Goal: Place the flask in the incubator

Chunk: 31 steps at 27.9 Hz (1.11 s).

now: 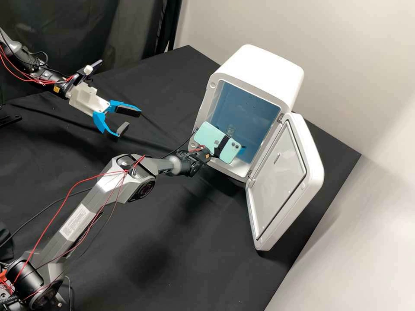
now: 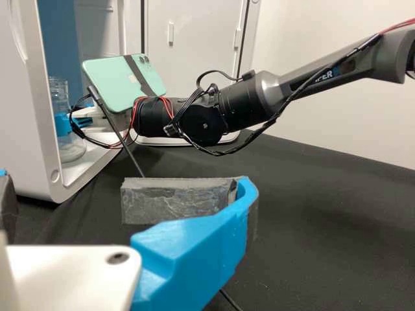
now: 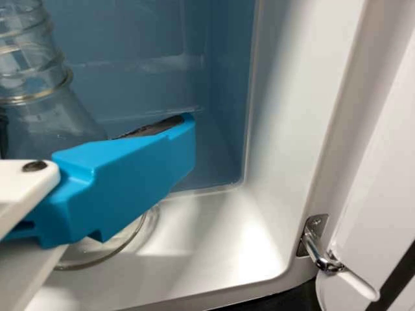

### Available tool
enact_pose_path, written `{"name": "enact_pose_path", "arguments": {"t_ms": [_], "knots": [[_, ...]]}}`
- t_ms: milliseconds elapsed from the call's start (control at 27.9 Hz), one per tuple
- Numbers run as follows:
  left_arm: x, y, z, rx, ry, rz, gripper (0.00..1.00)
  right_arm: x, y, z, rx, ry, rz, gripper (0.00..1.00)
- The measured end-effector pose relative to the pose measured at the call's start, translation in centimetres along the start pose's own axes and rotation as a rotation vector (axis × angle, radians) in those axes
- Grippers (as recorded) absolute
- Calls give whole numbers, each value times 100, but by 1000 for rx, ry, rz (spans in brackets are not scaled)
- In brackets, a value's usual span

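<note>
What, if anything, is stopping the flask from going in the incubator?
Nothing visible. The door of the incubator hangs wide open, and the flask already stands on the floor inside.

Dark grey arm (image 1: 82,207), red cables (image 2: 137,109), white gripper (image 1: 119,117), blue fingers (image 1: 116,105).

Bright, even, soft from overhead. Casts a faint grey shadow off the open white boxy incubator (image 1: 259,73) onto the pale surface beside the bench. Soaks into the matte black bench cloth (image 1: 181,242). Gleams mildly on the incubator's glossy white inner floor (image 3: 224,243).
</note>
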Motion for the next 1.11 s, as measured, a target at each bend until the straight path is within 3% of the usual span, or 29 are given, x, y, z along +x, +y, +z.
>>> {"name": "enact_pose_path", "arguments": {"t_ms": [502,681,789,1112], "knots": [[0,0,0,0,0,0,100,0,12,-21,4,23,13,100],[0,0,0,0,0,0,100,-1,27,-44,30,49,28,100],[0,0,0,0,0,0,100,-3,55,-29,44,55,38,100],[0,0,0,0,0,0,100,-105,85,38,48,52,47,100]]}}
